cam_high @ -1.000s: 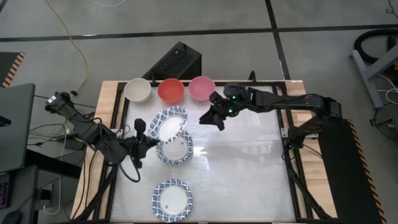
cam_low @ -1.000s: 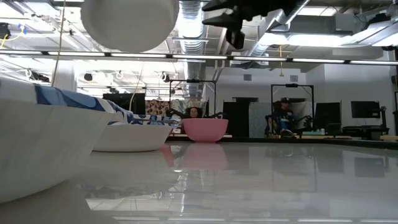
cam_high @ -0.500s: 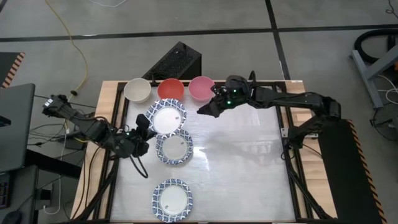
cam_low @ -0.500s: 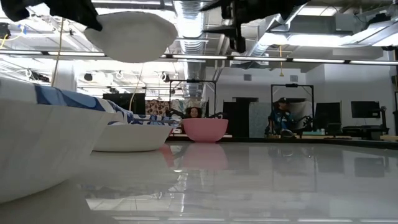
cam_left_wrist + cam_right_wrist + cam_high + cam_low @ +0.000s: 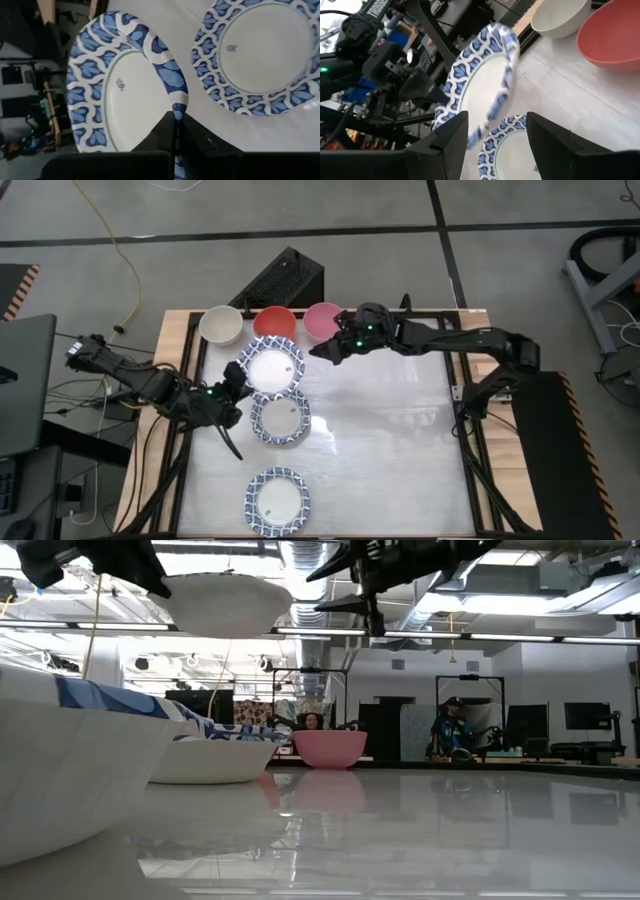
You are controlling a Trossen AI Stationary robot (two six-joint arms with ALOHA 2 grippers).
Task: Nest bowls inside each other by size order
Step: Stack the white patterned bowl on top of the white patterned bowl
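Since the earlier frame, the right gripper (image 5: 316, 351) had drawn back toward the pink bowl (image 5: 321, 318); its fingers (image 5: 447, 137) stood wide apart with nothing between them. Left gripper (image 5: 232, 387) was clamped shut on the raised patterned bowl's near rim, holding it level above the table (image 5: 400, 450), partly over a second patterned bowl (image 5: 280, 420). A third patterned bowl (image 5: 277, 501) lay near the front edge. Cream-white bowl (image 5: 220, 326), red bowl (image 5: 273, 323) and the pink one sat in a row at the back.
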